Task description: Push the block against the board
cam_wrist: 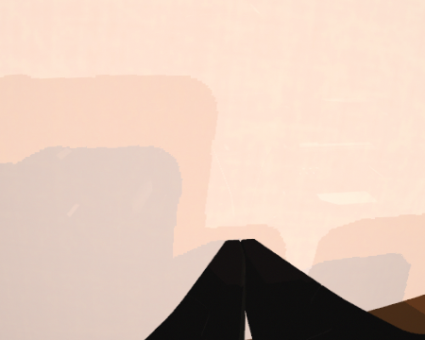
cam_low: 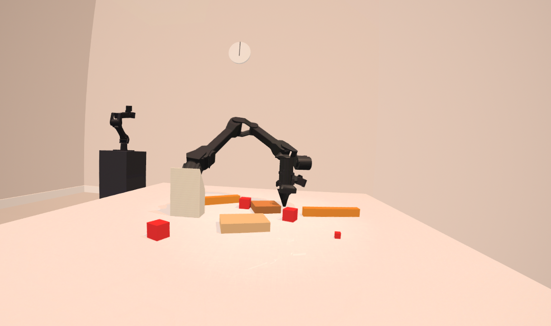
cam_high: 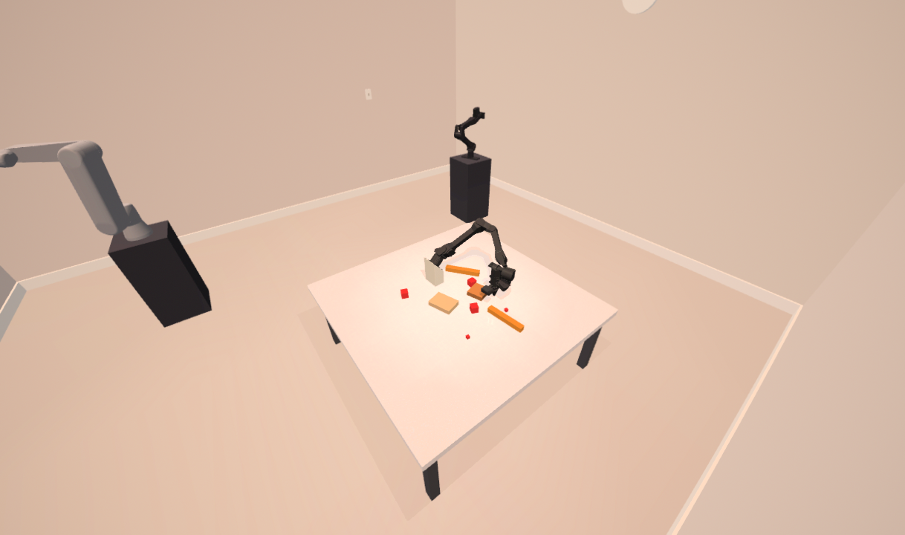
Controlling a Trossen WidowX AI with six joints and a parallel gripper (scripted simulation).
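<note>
The square block [cam_high: 474, 291] [cam_low: 265, 209] is brown and lies flat on the table; one corner shows at the lower right of the wrist view [cam_wrist: 422, 309]. The light tan board [cam_high: 443, 302] [cam_low: 244, 220] lies flat to its lower left in the top view and nearer the camera in the exterior view. A gap separates them. My gripper [cam_high: 486, 291] [cam_low: 284, 205] [cam_wrist: 239, 253] is shut and empty, pointing down low beside the block's right side in the exterior view. Whether the fingertips touch the block or the table is unclear.
A red cube [cam_high: 473, 307] [cam_low: 290, 214] stands near the block's front right; another [cam_high: 471, 281] [cam_low: 244, 202] is at its back left. A third [cam_high: 404, 293] [cam_low: 158, 229] lies left of the board. Orange bars [cam_high: 505, 318] [cam_low: 330, 212] and a pale upright panel [cam_high: 433, 273] [cam_low: 185, 192] stand around.
</note>
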